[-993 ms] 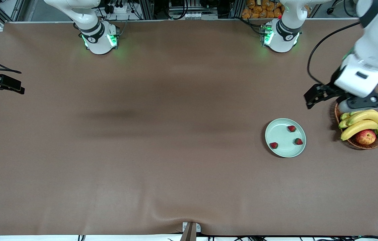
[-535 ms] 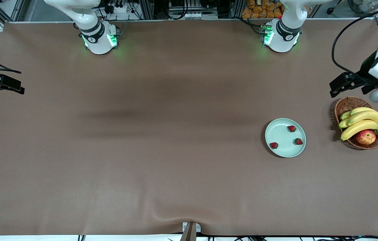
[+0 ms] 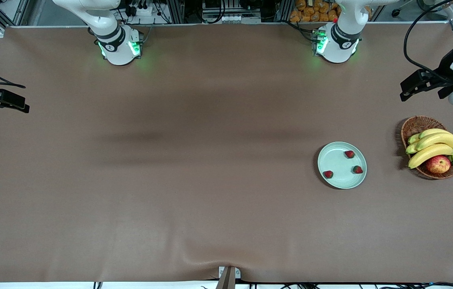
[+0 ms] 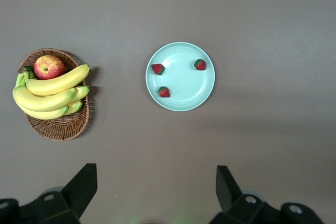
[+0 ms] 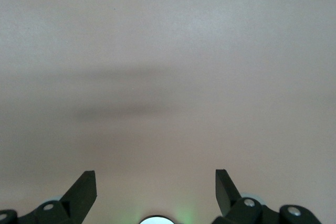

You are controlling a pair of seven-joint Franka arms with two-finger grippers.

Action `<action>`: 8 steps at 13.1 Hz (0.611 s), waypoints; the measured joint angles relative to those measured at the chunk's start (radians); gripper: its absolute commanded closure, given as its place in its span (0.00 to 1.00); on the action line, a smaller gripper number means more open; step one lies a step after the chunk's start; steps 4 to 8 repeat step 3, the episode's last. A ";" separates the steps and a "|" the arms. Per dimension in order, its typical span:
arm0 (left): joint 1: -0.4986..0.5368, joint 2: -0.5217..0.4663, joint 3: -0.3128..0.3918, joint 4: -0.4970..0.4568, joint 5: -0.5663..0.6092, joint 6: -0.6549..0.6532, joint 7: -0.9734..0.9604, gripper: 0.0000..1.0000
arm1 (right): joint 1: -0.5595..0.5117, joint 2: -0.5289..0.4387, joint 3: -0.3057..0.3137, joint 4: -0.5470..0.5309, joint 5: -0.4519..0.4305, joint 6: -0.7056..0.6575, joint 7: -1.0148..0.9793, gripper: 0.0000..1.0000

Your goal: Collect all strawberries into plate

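Observation:
Three strawberries (image 3: 349,154) (image 3: 357,169) (image 3: 328,174) lie apart in the pale mint-green plate (image 3: 337,160), toward the left arm's end of the table. The left wrist view shows the plate (image 4: 181,80) and the berries (image 4: 157,68) (image 4: 200,64) (image 4: 164,92) from high above. My left gripper (image 3: 427,85) is up in the air at the table's left-arm end, away from the plate; it (image 4: 156,182) is open and empty. My right gripper (image 3: 1,102) waits at the right arm's end of the table; it (image 5: 156,182) is open and empty over bare table.
A brown wicker basket (image 3: 415,124) with bananas (image 3: 431,146) and a red-yellow apple (image 3: 438,163) stands beside the plate, toward the left arm's end. It also shows in the left wrist view (image 4: 58,124). The brown table cover (image 3: 194,180) has a wrinkle at its near edge.
My left arm has risen from over the basket and drawn back toward the table's left-arm end, uncovering the basket. The plate, berries and right arm have not moved.

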 measured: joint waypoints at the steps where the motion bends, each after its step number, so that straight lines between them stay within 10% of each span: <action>1: -0.009 -0.001 0.009 0.000 -0.002 0.000 0.003 0.00 | 0.000 0.000 0.000 0.000 0.000 0.000 0.000 0.00; 8: -0.017 -0.001 0.015 0.000 -0.012 0.000 0.003 0.00 | 0.000 0.000 0.000 0.000 0.000 0.000 0.000 0.00</action>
